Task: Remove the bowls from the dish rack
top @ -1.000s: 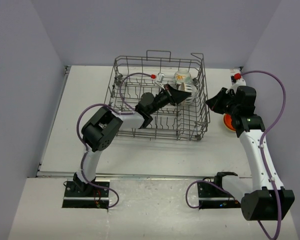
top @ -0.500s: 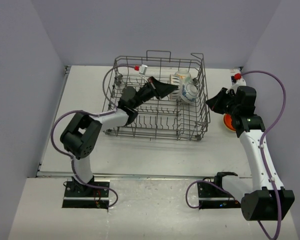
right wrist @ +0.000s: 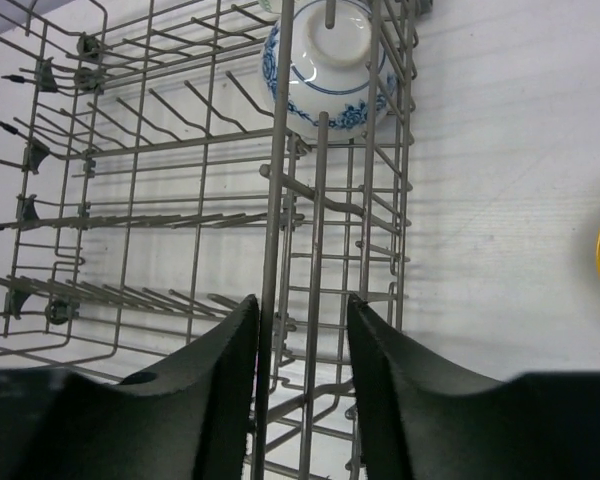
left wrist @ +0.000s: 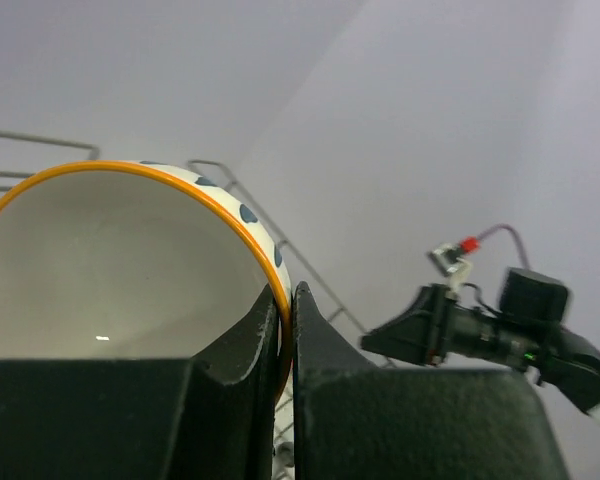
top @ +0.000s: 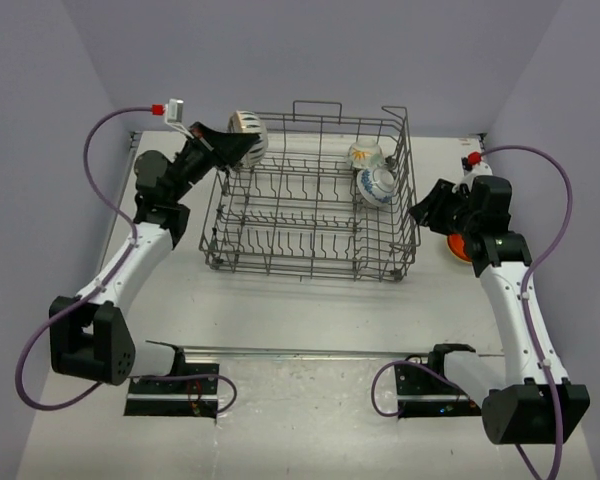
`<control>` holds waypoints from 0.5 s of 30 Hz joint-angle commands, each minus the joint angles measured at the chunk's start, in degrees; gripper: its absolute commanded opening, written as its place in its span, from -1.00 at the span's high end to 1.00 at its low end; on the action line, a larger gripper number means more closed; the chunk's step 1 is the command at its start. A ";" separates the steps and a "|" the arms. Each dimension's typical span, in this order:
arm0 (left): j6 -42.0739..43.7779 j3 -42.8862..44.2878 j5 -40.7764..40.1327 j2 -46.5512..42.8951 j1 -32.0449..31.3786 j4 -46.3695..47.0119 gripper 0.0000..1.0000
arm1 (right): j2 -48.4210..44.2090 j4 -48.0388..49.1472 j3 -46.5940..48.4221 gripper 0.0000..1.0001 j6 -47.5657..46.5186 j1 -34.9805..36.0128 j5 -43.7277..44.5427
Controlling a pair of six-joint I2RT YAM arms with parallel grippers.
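The left gripper (left wrist: 287, 302) is closed on the rim of the dark-patterned bowl (left wrist: 110, 260), with one finger inside and one outside, just under the orange edge. The bowl hangs in the air, tilted, over the far left corner of the dish rack (top: 310, 262), and it looks free of the wires.

I think the step is to carry this bowl to the left and put it on the table (top: 300, 305). The bowl is held only by this thin pinch on the rim, so I would move it slowly and without a swing. I would bring it down until its foot sits flat, and only then open the fingers. The place should be well apart from the rack, so that the other bowls have room also.

The rack's left wall is under the path, and the purple cable (top: 108, 128) of this arm loops near.

The right gripper (right wrist: 300, 370) is open, low over the rack's right wall with a wire between its fingers; I cannot tell if it touches. The blue-patterned bowl (right wrist: 327, 65) and the yellowish-patterned bowl (top: 365, 154) sit in the far right corner of the rack. The orange bowl (top: 458, 246) is on the table at the right, partly hidden.
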 commanded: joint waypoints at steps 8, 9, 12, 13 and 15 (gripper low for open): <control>28.23 10.81 -10.37 -9.26 20.88 -49.48 1.00 | -6.24 -2.63 3.68 -0.09 -0.86 -0.08 4.18; 31.38 11.52 -12.21 -9.17 21.95 -53.85 1.00 | -6.68 -2.62 3.77 -0.10 -0.86 -0.08 4.17; 35.44 14.33 -22.92 -8.04 22.49 -60.99 1.00 | -7.21 -2.63 4.21 -0.10 -0.60 -0.08 3.47; 35.28 15.38 -27.74 -7.34 22.49 -62.32 1.00 | -7.65 -2.02 3.86 -0.10 0.01 -0.08 3.12; 34.58 15.65 -31.20 -4.88 22.58 -64.08 1.00 | -9.05 0.00 2.46 -0.10 1.94 -0.08 2.07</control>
